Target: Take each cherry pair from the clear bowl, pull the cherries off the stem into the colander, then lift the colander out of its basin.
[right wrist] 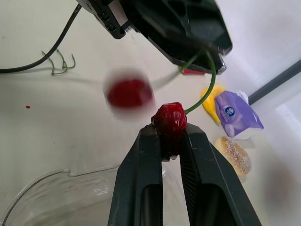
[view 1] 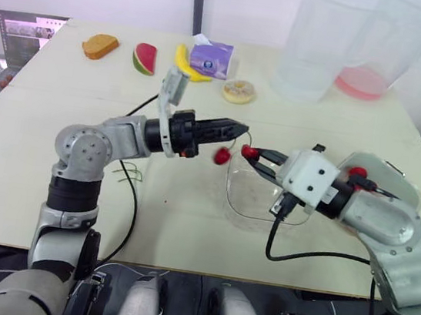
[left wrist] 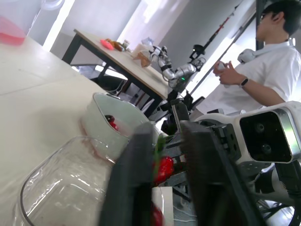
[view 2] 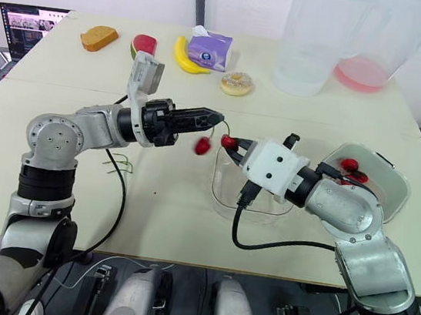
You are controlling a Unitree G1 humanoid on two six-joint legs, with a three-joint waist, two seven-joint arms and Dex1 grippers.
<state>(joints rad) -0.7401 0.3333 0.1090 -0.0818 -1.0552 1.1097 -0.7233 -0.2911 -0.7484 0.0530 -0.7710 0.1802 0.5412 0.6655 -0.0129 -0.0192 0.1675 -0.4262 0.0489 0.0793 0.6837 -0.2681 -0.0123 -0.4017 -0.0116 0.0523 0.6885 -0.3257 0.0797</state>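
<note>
left pincer [view 2: 216, 117] slightly open at stem [right wrist: 207, 90], right pincer [right wrist: 169, 135] clamps cherry [right wrist: 169, 118] above clear bowl [view 2: 214, 183] left rim.

The cherries [right wrist: 170, 116] are dark red on a green stem [right wrist: 207, 89], the table [view 1: 186, 228] cream (with a purple tissue pack [view 1: 210, 58] and yellow banana [view 1: 182, 58]).

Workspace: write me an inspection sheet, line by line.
Surface: pale table, loose stems on it.
Job's things: clear bowl looks empty; cherries lie in the colander.
Clutter: bread, watermelon slice, banana, tissue pack, doughnut, two pitchers.
Grippers: left gripper slightly open at the stem; right gripper shut on one cherry; second cherry dangles.
Cables: black cables trail from both arms.
Surroundings: laptop; a person.
</note>
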